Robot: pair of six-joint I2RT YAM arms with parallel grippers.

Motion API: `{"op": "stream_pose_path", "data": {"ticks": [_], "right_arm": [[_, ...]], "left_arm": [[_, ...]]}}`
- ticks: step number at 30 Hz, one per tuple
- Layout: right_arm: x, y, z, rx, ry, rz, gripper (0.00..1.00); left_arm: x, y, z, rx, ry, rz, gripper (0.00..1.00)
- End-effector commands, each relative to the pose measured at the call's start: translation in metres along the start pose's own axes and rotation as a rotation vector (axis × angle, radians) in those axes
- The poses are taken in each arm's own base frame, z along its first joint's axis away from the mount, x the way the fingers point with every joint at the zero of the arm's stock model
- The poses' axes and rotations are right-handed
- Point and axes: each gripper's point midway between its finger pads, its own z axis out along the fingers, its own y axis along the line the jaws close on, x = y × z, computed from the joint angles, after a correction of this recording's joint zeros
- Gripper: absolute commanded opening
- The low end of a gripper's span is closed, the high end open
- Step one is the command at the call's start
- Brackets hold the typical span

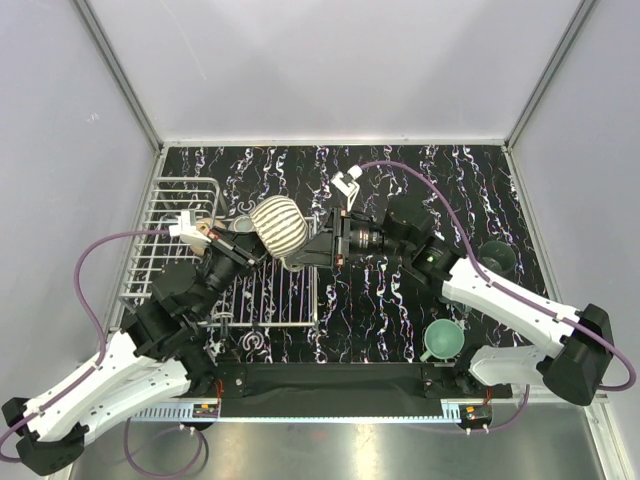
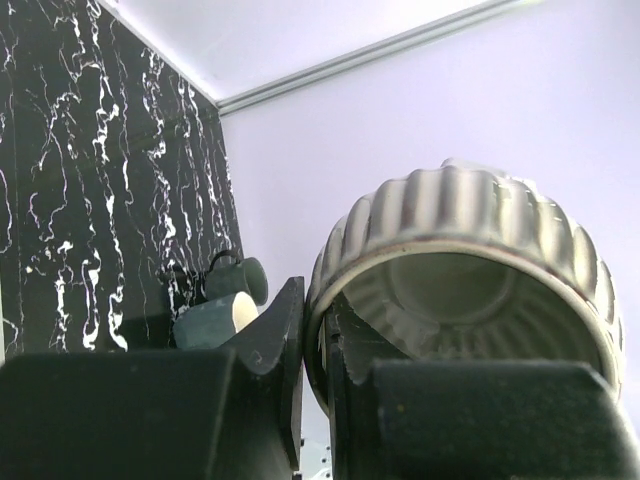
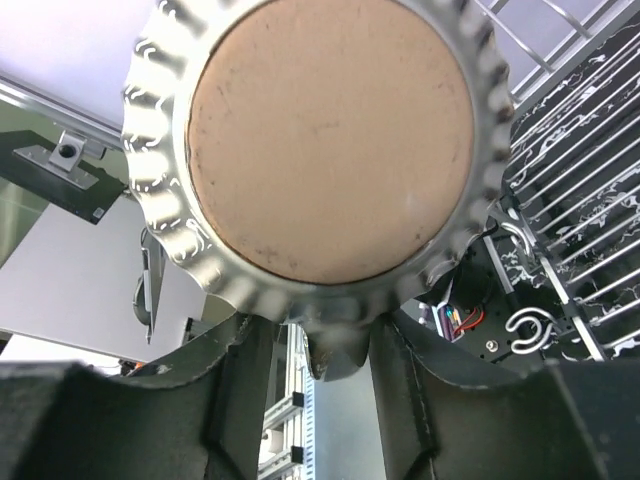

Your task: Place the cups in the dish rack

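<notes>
The ribbed grey-beige cup hangs on its side above the white wire dish rack, between my two grippers. My left gripper is shut on its rim, one finger inside and one outside. My right gripper is open at the cup's base end. In the right wrist view its fingers straddle the cup's handle, with a gap on the left side, under the tan base. A mint green cup and a grey-teal cup sit on the table to the right.
The rack's flat grid lies under the held cup, and its raised basket is at the far left. Two grey-teal cups show small in the left wrist view. Grey walls enclose the black marbled table.
</notes>
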Motion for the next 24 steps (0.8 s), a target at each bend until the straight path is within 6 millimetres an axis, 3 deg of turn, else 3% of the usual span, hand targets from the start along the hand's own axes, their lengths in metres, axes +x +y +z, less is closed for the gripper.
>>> {"op": "stream_pose_path", "data": {"ticks": [1,4,9,11,13,18,19,21,22,24], "right_arm": [[-0.019,0.022,0.008,-0.081,-0.067,-0.025,0.47],[-0.017,0.018,0.011,-0.083,-0.066,-0.006,0.44],[-0.018,0.014,0.015,-0.083,-0.067,0.010,0.31],[-0.019,0.010,0.017,-0.073,-0.071,0.016,0.21],[-0.019,0.004,0.020,-0.048,-0.075,0.034,0.00],[-0.019,-0.014,0.022,0.023,-0.088,0.038,0.00],[-0.023,-0.016,0.022,0.043,-0.104,0.032,0.00],[-0.024,-0.026,0.019,0.103,-0.116,0.016,0.00],[-0.025,-0.029,0.019,0.123,-0.117,0.006,0.00],[-0.028,-0.039,0.016,0.196,-0.122,-0.026,0.00]], "left_arm": [[-0.013,-0.052,-0.008,0.203,-0.028,-0.110,0.00],[-0.012,-0.052,-0.008,0.204,-0.021,-0.110,0.00],[-0.005,-0.050,-0.005,0.206,0.006,-0.115,0.00],[-0.003,-0.048,-0.004,0.201,0.013,-0.114,0.00],[-0.001,-0.042,-0.004,0.175,0.019,-0.096,0.00],[0.000,-0.029,-0.004,0.112,0.019,-0.041,0.01],[0.004,-0.014,-0.004,0.051,0.036,-0.014,0.15],[0.002,-0.006,-0.006,0.002,0.034,0.030,0.36],[0.002,0.003,-0.009,-0.051,0.046,0.059,0.58],[-0.001,0.019,-0.016,-0.133,0.047,0.124,0.72]]}}
